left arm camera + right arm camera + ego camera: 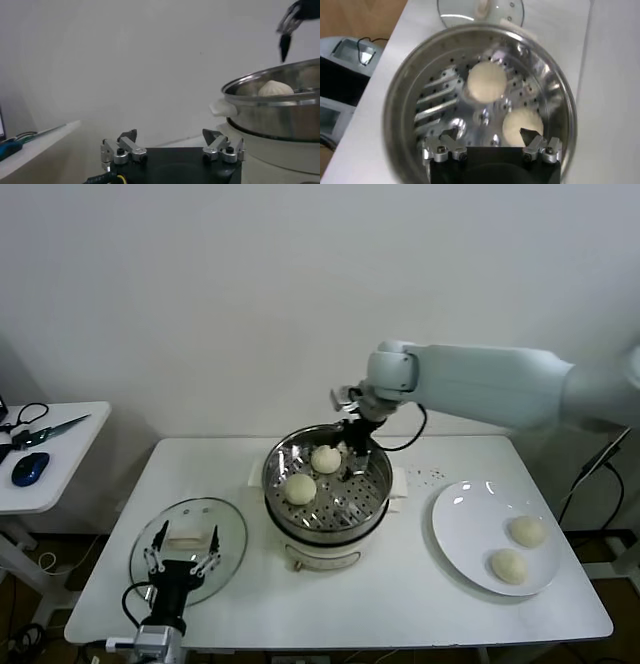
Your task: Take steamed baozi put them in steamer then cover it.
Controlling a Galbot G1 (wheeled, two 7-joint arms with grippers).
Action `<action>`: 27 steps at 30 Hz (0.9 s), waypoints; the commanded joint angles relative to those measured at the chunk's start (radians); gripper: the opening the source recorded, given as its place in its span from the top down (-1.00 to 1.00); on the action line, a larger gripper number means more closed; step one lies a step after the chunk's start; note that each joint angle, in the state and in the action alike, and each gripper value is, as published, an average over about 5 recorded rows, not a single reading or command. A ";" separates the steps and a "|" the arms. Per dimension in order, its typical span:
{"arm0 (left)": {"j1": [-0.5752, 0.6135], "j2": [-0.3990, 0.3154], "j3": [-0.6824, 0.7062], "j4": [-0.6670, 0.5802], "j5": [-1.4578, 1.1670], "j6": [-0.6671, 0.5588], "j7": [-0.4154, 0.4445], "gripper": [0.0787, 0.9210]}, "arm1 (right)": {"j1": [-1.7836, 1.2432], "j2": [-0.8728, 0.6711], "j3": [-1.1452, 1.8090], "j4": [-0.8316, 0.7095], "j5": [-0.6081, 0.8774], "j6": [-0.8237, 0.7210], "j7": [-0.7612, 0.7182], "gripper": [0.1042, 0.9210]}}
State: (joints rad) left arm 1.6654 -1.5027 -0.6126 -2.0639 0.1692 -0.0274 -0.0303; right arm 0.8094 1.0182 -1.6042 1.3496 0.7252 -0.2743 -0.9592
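Head view: our right gripper (352,452) hangs open over the shiny round metal steamer (372,509), two soft white buns (312,473) inside, two wait on the flat white plate (460,524). Our left gripper (182,546) waits open over the round glass lid (225,519).

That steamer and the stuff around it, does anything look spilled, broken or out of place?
Only some small dark specks on the table between the steamer and the plate stand out. The steamer sits upright with two baozi resting inside; two more wait on the white plate. The cover lies flat on the table, off the steamer, as expected at this stage.
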 commanded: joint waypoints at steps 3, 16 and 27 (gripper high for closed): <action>0.009 0.001 -0.009 0.004 0.000 0.000 0.001 -0.77 | 0.030 -0.461 -0.037 0.198 -0.233 0.041 -0.071 -0.76; 0.023 -0.008 -0.014 0.004 0.016 0.003 0.000 -0.77 | -0.403 -0.644 0.144 0.105 -0.568 0.108 -0.066 -0.76; 0.031 -0.016 -0.020 0.014 0.030 0.004 -0.003 -0.77 | -0.644 -0.595 0.320 -0.015 -0.623 0.121 -0.068 -0.76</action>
State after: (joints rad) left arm 1.6943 -1.5170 -0.6307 -2.0547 0.1940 -0.0239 -0.0325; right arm 0.3878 0.4638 -1.4235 1.4055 0.2038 -0.1678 -1.0226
